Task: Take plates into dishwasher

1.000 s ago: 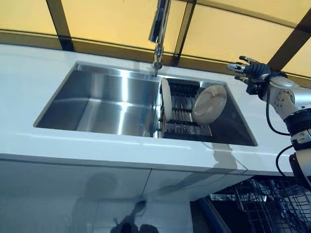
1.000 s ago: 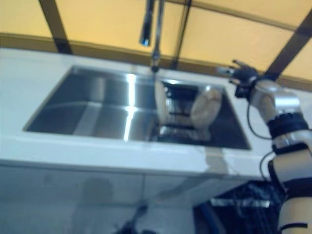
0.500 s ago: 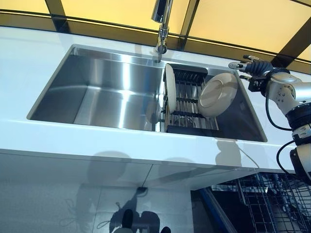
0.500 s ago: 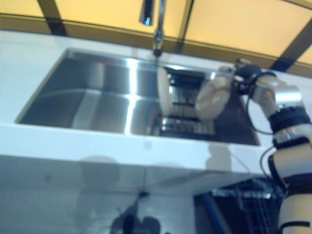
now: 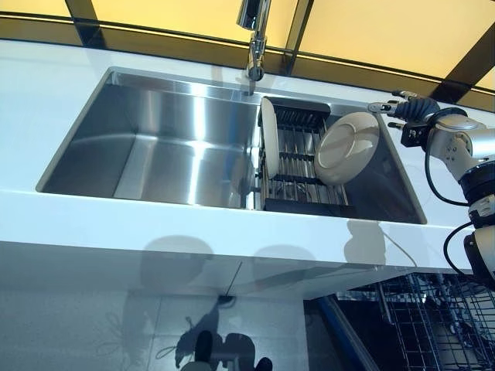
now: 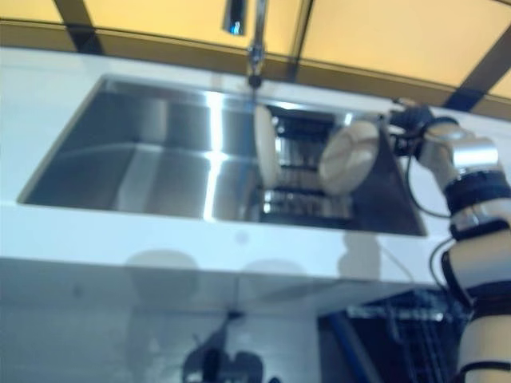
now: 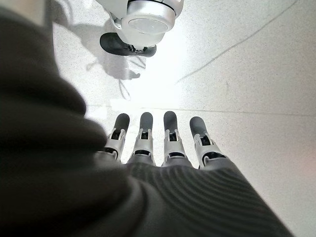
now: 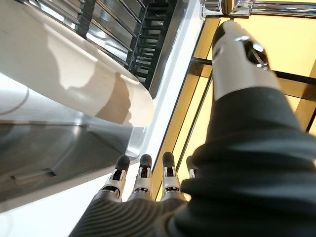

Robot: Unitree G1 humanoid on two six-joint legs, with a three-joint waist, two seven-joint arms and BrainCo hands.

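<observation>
Two cream plates stand in a dark wire rack [image 5: 298, 171] in the right part of the steel sink [image 5: 155, 154]. One plate [image 5: 269, 139] is upright at the rack's left end. The other plate [image 5: 347, 147] leans at its right end. My right hand [image 5: 404, 109] hovers over the sink's right rim, just right of the leaning plate's upper edge, fingers straight and holding nothing. In the right wrist view that plate's rim [image 8: 98, 89] lies close past the fingers [image 8: 143, 175], apart from them. My left hand [image 7: 168, 143] shows only in its wrist view, fingers straight above the floor.
A chrome faucet [image 5: 254, 35] rises behind the sink's middle. White counter [image 5: 193, 224] runs along the front. The dishwasher's wire basket [image 5: 433, 317] is pulled out below the counter at the lower right. A yellow wall with dark bars stands behind.
The camera has tilted, so the whole scene has shifted. My right hand has come a little closer to the leaning plate's upper rim. The plates have not moved.
</observation>
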